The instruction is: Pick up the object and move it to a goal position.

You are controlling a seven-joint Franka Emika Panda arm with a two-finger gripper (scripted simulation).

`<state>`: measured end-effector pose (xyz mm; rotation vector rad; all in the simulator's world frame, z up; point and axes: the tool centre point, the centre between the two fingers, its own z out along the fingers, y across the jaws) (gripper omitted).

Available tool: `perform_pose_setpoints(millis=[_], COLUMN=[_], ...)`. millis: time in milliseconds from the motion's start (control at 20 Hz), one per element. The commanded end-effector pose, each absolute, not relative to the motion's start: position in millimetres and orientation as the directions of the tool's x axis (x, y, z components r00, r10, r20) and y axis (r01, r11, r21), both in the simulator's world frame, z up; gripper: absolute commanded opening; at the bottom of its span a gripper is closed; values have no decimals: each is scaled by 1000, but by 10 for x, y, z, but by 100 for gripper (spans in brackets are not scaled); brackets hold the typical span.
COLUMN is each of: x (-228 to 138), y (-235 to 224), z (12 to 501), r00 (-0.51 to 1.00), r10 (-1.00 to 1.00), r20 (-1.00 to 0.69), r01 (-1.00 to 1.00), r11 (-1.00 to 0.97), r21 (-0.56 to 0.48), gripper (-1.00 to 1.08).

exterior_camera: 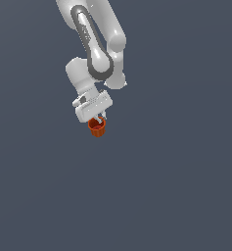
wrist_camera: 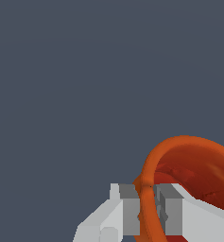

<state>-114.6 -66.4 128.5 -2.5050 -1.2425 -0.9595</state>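
Observation:
The small orange-red pot (exterior_camera: pixel 97 128) with ribbed sides hangs just under my white gripper (exterior_camera: pixel 99 119) in the exterior view, near the middle of the picture. In the wrist view the pot's round rim (wrist_camera: pixel 179 144) curves up large, and my two grey-padded fingers (wrist_camera: pixel 128 208) clamp the rim wall, one outside and one inside the pot. The gripper (wrist_camera: pixel 149 210) is shut on the pot's rim. I cannot tell whether the pot touches the surface below.
The white arm (exterior_camera: pixel 95 44) reaches down from the top of the exterior view. All around is a flat dark grey-blue surface (exterior_camera: pixel 176 186) with nothing else showing on it.

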Motion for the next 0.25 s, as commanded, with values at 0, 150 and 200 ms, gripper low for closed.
perform_pose_setpoints(millis=[0, 150, 200], x=[-1189, -1207, -1208], y=[-728, -765, -767], z=[1322, 1336, 1337], r00=[438, 438, 438], r10=[648, 648, 648], r20=[623, 623, 623], r01=[768, 768, 768], r11=[-630, -630, -630], r21=[116, 116, 116], gripper=[-100, -100, -100])
